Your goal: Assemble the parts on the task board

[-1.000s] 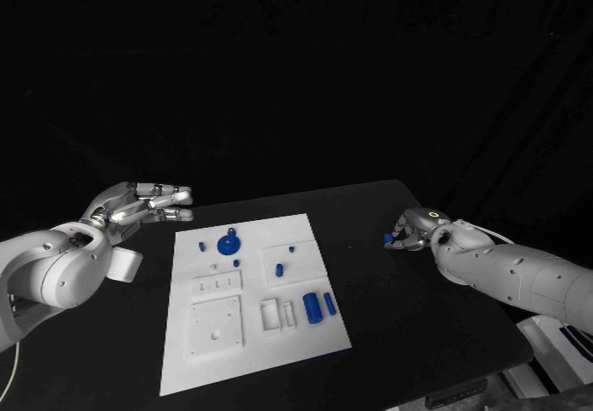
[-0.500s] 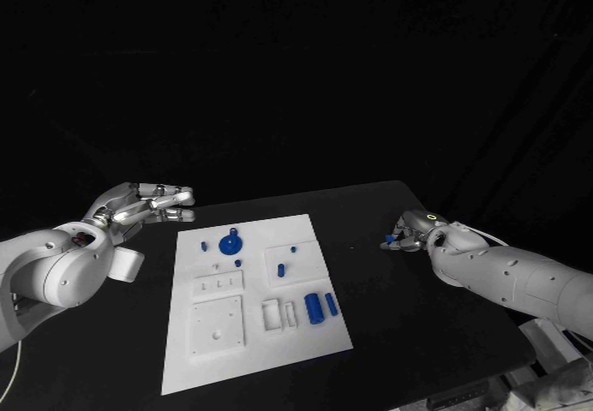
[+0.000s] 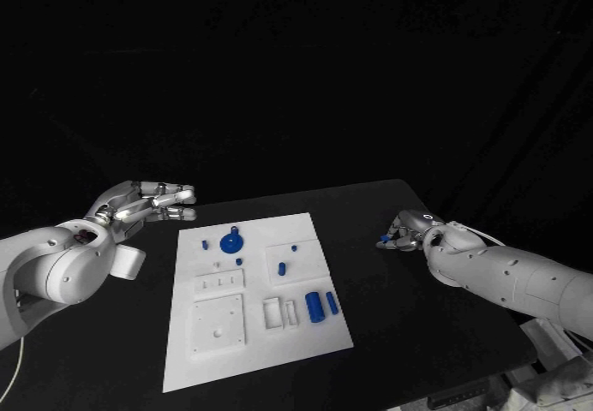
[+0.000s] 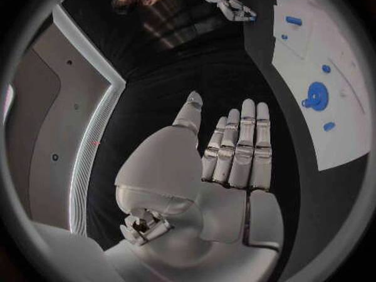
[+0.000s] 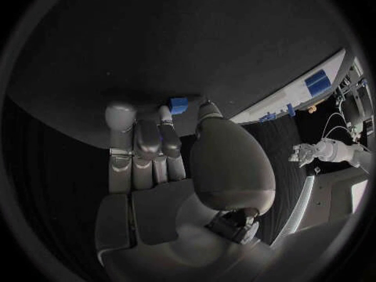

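Meanwhile, a small blue part (image 5: 178, 104) is being pinched between the thumb and fingertips of the right hand (image 3: 404, 233) over the black desk (image 3: 408, 282) just right of the white task board (image 3: 254, 300), while the left hand (image 3: 139, 204) is being held empty, fingers extended, beside the board's far left corner.

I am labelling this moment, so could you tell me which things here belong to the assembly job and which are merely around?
Job:
task board
blue parts on it
small blue part pinched by the right hand
left hand, holding nothing

Around:
black table
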